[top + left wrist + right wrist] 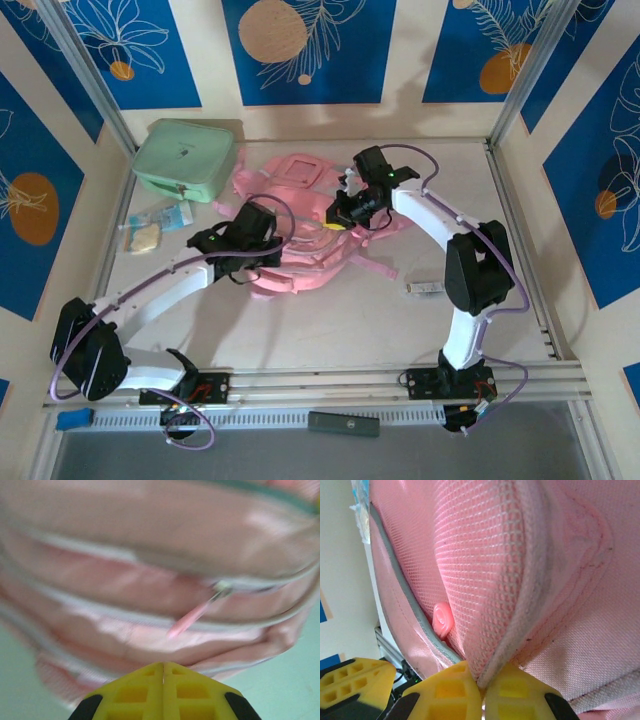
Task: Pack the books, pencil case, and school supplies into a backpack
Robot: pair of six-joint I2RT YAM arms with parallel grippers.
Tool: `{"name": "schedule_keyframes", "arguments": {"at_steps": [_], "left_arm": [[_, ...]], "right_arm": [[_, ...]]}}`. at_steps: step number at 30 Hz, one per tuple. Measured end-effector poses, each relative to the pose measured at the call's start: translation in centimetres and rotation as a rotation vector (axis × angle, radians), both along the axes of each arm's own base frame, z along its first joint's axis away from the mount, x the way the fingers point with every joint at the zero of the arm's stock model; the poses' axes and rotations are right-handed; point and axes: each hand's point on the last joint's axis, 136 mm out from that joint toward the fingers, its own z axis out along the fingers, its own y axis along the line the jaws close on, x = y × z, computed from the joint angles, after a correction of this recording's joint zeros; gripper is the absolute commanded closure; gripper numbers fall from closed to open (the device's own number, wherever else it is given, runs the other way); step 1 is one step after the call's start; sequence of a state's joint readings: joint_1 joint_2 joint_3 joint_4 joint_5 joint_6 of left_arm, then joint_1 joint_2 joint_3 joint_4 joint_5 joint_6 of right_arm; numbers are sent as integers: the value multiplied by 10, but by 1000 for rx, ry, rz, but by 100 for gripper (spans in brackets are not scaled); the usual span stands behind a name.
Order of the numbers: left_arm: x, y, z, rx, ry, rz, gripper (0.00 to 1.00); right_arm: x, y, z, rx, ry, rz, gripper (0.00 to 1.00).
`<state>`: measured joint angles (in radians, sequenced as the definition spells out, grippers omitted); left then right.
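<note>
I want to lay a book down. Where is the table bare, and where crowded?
Bare: the near strip of table between the backpack and the front rail, and the far right corner beyond the right arm. Crowded: the far left, with the mint-green case and plastic bag, and the centre.

We see a pink backpack (485, 555) with a grid mesh and grey piping, a mint-green case (185, 158), a yellow-tipped right gripper (481, 689) and blue, white-leafed wall panels (300, 45).
</note>
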<state>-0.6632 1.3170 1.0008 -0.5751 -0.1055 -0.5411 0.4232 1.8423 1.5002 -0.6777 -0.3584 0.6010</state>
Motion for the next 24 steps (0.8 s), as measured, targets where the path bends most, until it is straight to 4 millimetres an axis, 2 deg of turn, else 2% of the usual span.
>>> {"name": "schedule_keyframes", "arguments": {"at_steps": [3, 8, 9, 10, 12, 17, 24], "left_arm": [[-10, 7, -14, 29, 52, -9, 100], [-8, -2, -17, 6, 51, -43, 100], [-7, -3, -18, 8, 48, -49, 98], [-6, -4, -19, 10, 45, -55, 89], [-3, -7, -17, 9, 23, -81, 81], [8, -12, -11, 34, -41, -166, 69], [19, -22, -31, 90, -17, -300, 54]], "right_arm": [[6, -6, -4, -17, -6, -35, 85], [5, -10, -5, 2, -1, -95, 67], [4, -10, -4, 6, -3, -105, 64], [2, -10, -2, 11, -6, -116, 61], [-4, -9, 3, 24, -9, -136, 55], [-19, -2, 12, 59, 12, -193, 46], [-35, 3, -11, 49, 96, -274, 44]]}}
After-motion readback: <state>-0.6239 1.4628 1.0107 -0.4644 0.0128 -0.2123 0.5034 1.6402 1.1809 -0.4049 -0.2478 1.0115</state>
